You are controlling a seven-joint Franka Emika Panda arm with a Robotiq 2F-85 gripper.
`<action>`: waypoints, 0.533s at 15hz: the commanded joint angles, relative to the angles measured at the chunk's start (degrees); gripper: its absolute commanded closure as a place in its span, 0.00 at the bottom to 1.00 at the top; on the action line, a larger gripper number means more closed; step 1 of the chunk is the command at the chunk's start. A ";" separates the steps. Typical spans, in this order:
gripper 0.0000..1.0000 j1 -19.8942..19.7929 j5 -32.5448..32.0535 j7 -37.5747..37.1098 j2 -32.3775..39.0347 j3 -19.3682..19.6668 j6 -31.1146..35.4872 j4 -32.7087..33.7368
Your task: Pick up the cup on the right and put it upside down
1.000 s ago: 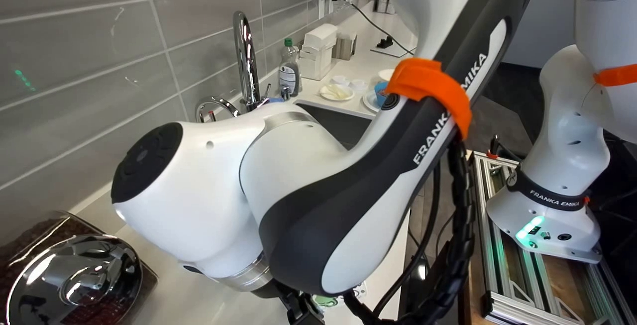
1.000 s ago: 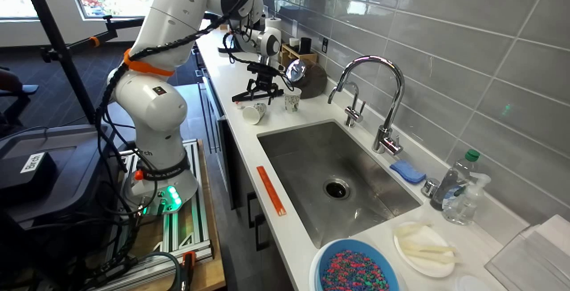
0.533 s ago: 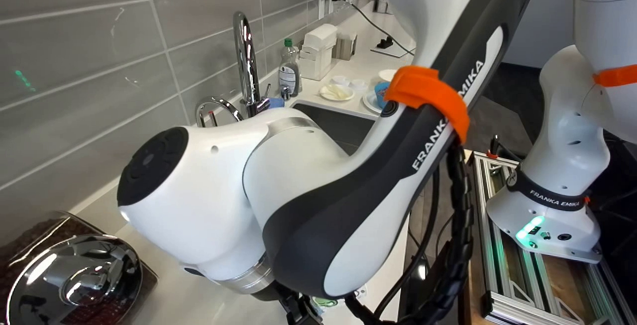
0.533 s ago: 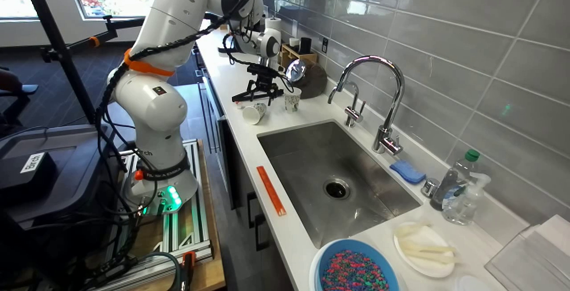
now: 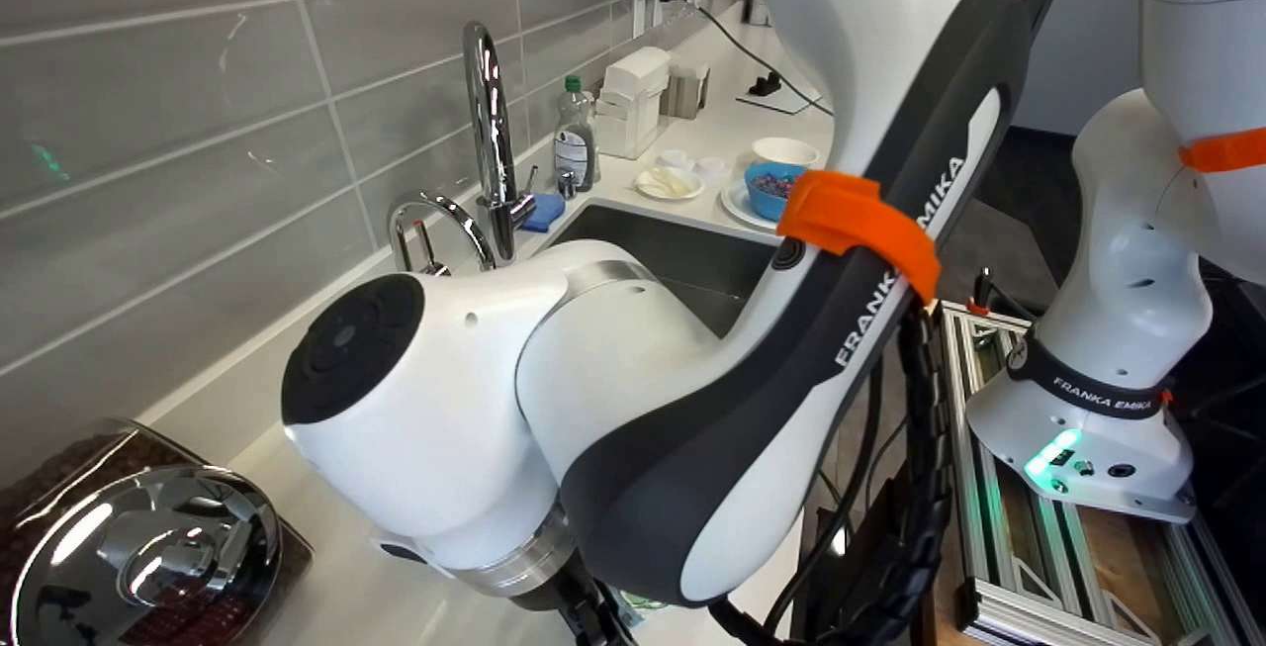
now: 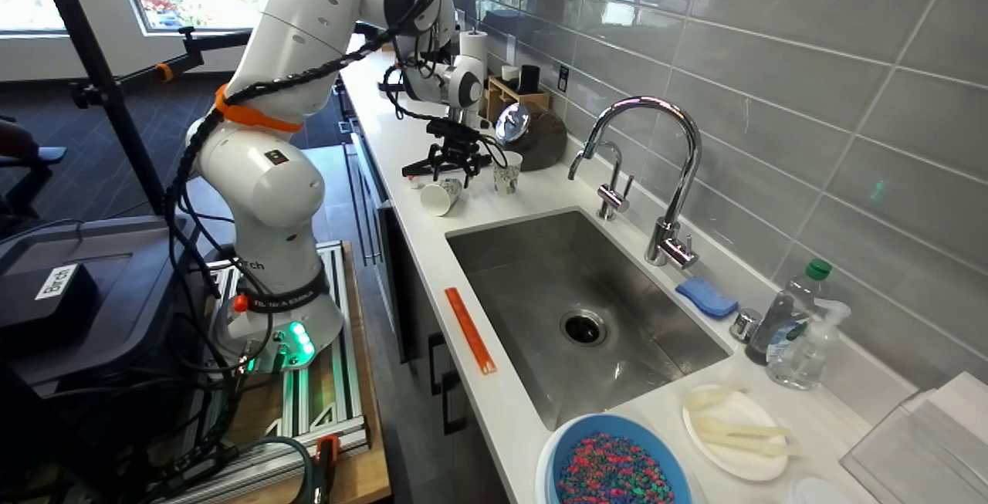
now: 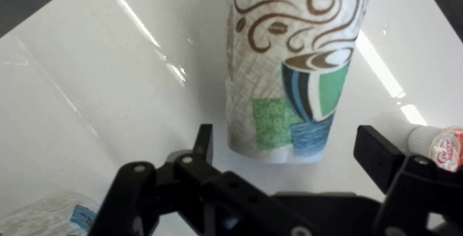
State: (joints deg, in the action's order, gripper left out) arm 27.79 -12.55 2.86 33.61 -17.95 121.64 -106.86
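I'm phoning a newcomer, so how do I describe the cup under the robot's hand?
Start at the steel sink in the white counter. Go just past the sink's end farthest from the blue bowl, toward the counter's front edge. The patterned paper cup there lies on its side, while its upright look-alike stands nearer the tiled wall.

Paper cup (image 7: 285, 80): brown swirls, green-blue print; on its side on counter (image 7: 108, 95); inside apparently white.
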 commanded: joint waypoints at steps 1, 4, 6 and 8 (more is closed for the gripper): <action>0.00 0.79 -2.26 -0.54 -0.89 1.00 0.23 -1.63; 0.00 0.54 -2.69 -0.13 -0.20 1.00 0.99 -1.50; 0.00 0.42 -2.71 0.26 0.28 0.86 1.34 -1.48; 0.00 0.36 -2.58 0.44 0.40 0.77 1.15 -1.66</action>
State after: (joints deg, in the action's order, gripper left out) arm 27.80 -14.19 2.90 33.71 -17.46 121.64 -107.53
